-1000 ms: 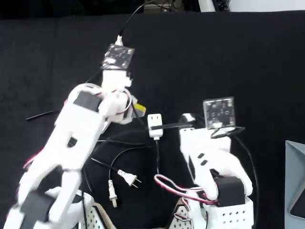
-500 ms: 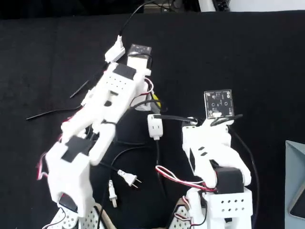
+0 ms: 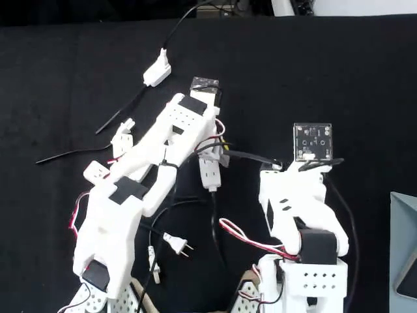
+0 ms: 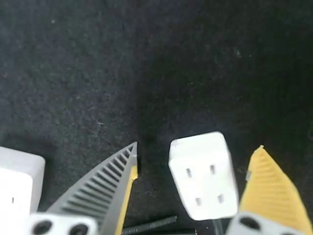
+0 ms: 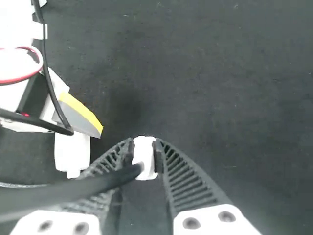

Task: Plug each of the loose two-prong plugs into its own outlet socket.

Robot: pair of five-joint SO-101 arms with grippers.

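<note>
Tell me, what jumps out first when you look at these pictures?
The big white left arm slants across the black cloth, its jaws open on either side of a white plastic socket block in the middle of the table. Right beside it, the white right arm has its jaws shut on a small white plug with a thick black cable.

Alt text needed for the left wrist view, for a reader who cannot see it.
The left gripper, open, has its grey finger and yellow finger on either side of a white outlet socket lying on black cloth, its slots facing the camera. Another white block sits at the picture's edge beyond the grey finger.
</note>
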